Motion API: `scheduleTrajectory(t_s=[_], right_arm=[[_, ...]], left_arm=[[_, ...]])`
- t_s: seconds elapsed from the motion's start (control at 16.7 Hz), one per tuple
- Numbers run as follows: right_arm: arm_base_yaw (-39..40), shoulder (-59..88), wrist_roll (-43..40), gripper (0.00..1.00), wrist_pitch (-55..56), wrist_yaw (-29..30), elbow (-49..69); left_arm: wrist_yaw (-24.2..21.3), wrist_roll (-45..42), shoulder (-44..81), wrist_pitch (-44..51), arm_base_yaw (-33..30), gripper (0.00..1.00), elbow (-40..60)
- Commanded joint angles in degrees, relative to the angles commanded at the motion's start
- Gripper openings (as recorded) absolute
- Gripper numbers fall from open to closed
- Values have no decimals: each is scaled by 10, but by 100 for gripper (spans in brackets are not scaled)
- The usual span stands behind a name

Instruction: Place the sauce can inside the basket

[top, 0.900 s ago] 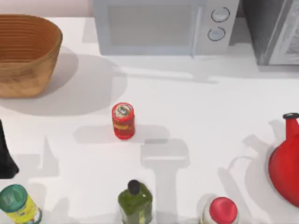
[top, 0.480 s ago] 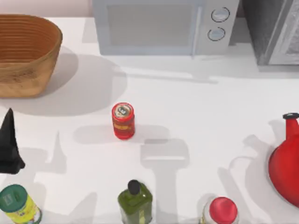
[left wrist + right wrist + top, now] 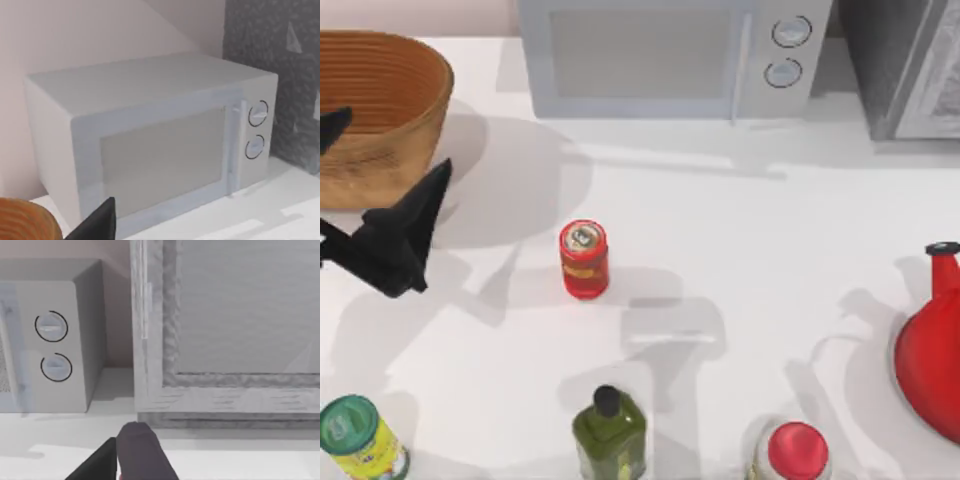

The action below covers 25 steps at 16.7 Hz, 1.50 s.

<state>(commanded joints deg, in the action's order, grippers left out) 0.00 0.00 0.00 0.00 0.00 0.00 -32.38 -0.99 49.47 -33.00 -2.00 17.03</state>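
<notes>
— Left tool [image 3: 385, 205]: since the 2 earlier looks from above it has swept up from the tabletop's lower left edge and now hangs just in front of the large oval woven wicker basket, tan-brown [image 3: 380, 110], on the top view's left. One dark finger points toward the middle of the tabletop and another tip shows over the basket's rim, so I read the fingers as spread wide, holding nothing.

— What does that mean for the task?

— My judgement: the reach has started, but no grasp is made. The small red cylindrical sauce can with a silver top and yellow band [image 3: 584, 259] stands upright near the tabletop's middle, exactly where it stood before, apart from the tool and well apart from the basket.

— Anything in the basket?

— The part of its ribbed inside that shows looks bare. The can is certainly not in it.

— Other containers?

— All are closed: a green-lidded yellow-labelled can [image 3: 358, 437], a dark green bottle with a black cap [image 3: 609, 430], a red-capped jar [image 3: 795, 452], and a red jug with a black stopper [image 3: 932, 340].

— Right arm?

— Parked. Its wrist view shows a dark fingertip of the right tool [image 3: 142, 457] facing the grey box-like cabinet; I cannot tell its opening.
</notes>
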Motion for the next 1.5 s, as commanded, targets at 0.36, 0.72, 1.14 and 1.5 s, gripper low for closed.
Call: scheduleTrajectory(t_s=[0.36,0.72,1.14,1.5], right_arm=[[0,0,0,100,0,0,0],[0,0,0,100,0,0,0],[0,0,0,100,0,0,0],[0,0,0,100,0,0,0]], left_arm=[[-227,-21,396,-235,0,100,120],[-416,-47,741,-435,6,100,229],[-517,-65,919,-548,16,100,298],[-515,-64,919,-548,11,100,297]])
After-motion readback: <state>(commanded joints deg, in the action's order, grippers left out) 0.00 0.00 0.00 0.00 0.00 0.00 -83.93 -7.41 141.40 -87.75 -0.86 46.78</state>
